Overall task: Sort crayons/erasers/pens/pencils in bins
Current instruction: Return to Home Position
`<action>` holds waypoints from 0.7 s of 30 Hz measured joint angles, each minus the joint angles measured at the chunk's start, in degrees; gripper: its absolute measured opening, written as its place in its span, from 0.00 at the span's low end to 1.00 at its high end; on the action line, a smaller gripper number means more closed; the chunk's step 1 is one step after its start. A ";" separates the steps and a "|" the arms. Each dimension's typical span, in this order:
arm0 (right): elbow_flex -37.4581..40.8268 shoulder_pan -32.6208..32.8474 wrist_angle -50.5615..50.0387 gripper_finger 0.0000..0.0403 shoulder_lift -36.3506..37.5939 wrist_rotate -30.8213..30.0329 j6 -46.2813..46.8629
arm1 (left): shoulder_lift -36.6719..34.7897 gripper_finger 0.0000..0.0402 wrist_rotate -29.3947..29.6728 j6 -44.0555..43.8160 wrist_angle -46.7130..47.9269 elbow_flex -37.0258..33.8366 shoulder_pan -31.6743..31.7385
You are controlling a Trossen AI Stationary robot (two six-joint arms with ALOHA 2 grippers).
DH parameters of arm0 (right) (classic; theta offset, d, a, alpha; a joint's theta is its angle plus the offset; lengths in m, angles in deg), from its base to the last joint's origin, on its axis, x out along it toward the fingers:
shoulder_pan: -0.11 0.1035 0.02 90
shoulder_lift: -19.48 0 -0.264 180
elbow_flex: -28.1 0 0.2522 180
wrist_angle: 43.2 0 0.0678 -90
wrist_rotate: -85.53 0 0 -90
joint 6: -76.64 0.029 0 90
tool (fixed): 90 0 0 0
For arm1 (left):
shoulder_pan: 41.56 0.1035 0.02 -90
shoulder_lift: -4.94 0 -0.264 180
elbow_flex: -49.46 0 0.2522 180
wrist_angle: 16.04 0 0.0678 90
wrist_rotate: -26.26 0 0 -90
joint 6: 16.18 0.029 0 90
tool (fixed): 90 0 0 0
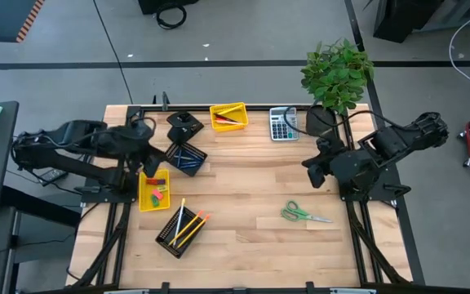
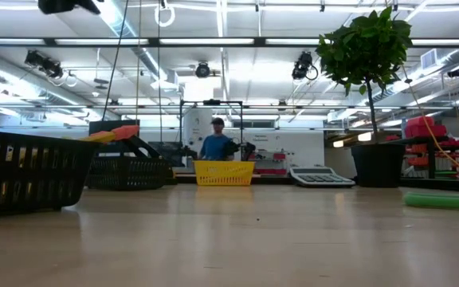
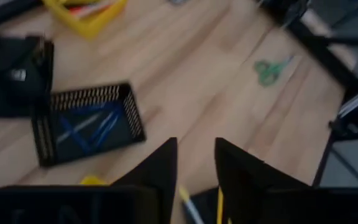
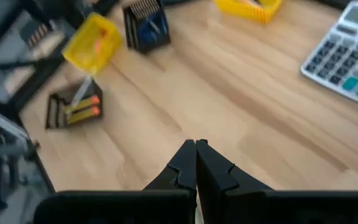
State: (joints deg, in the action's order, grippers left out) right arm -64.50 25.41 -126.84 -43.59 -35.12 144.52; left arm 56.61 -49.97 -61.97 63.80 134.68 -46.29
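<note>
The sticks and blocks all appear light. The pencils (image 1: 188,224) and pens (image 1: 233,120) are stiff, thin and smooth, so they probably roll easily. It seems best to take them across the middle of the shaft. The crayons (image 1: 188,160) are short and waxy and may snap under a hard squeeze. The erasers (image 1: 158,193) are small and rubbery, so they should grip well at their flat sides.

All of them lie in bins. The crayon bin is just beside the calculator (image 1: 282,124), on the left arm's side. The pen bin is farther from the calculator on that same side. The eraser bin (image 1: 142,192) is beyond it, and the pencil bin (image 1: 168,237) is the farthest from the calculator. No loose stick shows on the tabletop (image 1: 251,180), so the sorting looks finished. Only the scissors (image 1: 304,215) lie in front of the calculator, well apart from it.

The left arm is held up on the side far from the calculator. Its left tool (image 3: 196,142) hangs near the pen bin, with the fingers apart and nothing between them. The right arm is bent near the calculator, on the scissors' side. The right tool (image 4: 196,144) has its fingers pressed together, empty, above bare wood.
</note>
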 joint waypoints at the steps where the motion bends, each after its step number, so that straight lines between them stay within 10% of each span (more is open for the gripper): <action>1: -0.05 0.00 -1.19 0.02 -0.02 1.01 0.09 | 0.00 0.27 0.63 0.22 -0.84 0.43 0.00; 8: 2.40 -1.25 1.84 0.02 1.56 -1.70 -7.11 | 0.01 0.05 -2.36 3.90 -9.30 -0.99 -0.06; 21: 37.21 -0.97 51.90 0.02 21.74 -1.06 -10.50 | -18.89 0.03 -1.38 1.62 -41.85 -29.31 -1.90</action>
State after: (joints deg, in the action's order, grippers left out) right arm -27.30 24.43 -74.94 -21.85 -36.18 134.02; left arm 37.72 -51.35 -60.35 21.94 105.37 -48.19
